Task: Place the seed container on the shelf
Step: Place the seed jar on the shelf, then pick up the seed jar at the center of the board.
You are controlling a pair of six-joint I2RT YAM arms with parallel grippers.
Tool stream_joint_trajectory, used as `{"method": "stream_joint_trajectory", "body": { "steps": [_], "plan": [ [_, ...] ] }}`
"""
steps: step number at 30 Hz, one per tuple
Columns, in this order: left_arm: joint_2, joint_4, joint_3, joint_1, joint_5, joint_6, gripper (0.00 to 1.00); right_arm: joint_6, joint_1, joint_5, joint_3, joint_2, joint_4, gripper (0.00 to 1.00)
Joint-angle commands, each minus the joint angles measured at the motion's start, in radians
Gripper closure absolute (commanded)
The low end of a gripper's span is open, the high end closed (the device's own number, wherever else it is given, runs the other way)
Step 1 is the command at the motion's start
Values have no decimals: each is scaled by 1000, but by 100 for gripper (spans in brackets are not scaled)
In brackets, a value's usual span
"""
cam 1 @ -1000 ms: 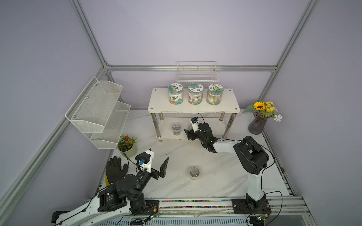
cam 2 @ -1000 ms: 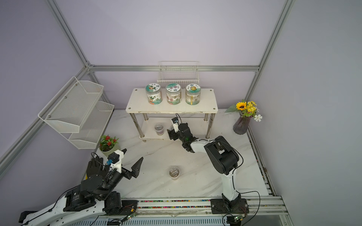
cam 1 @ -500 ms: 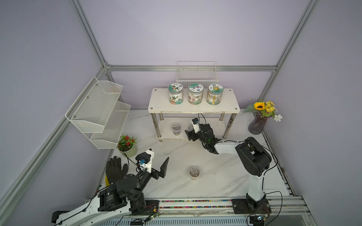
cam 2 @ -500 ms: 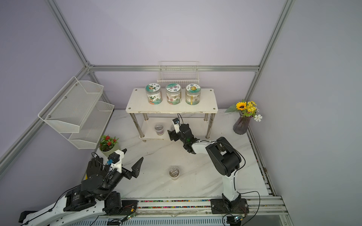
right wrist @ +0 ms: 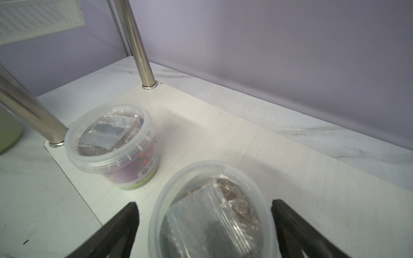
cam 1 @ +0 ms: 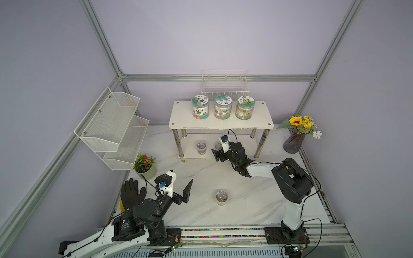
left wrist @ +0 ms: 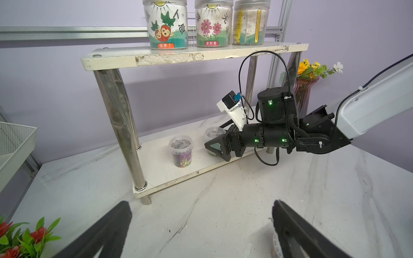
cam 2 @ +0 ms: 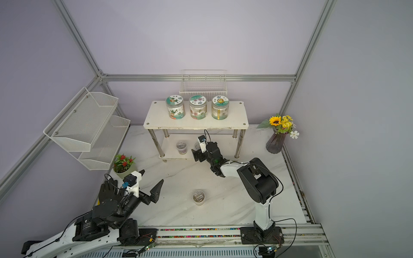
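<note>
Clear tub (right wrist: 111, 145) reading "MY little", jar (left wrist: 166, 24) "胡萝卜"

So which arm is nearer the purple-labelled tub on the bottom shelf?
Right. The right tool straddles the neighbouring tub beside the purple-labelled tub; the left tool hangs far back over the table.

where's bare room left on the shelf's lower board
Free: the lower board from the second tub, which sits inside the open right claw, to the right legs. Crowded: its left half, where the purple-label tub stands close beside.
</note>
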Motion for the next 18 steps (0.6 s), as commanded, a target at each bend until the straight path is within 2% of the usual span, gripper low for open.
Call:
{"method": "stream_joint_trajectory", "body": {
  "steps": [1,18],
  "plan": [
    [8,6,29,7,2,21,0,12,-10,4,-27,-42,36,4],
    [9,7,30,7,3,23,0,29,-11,1,-116,-101,58,3]
  ]
}}
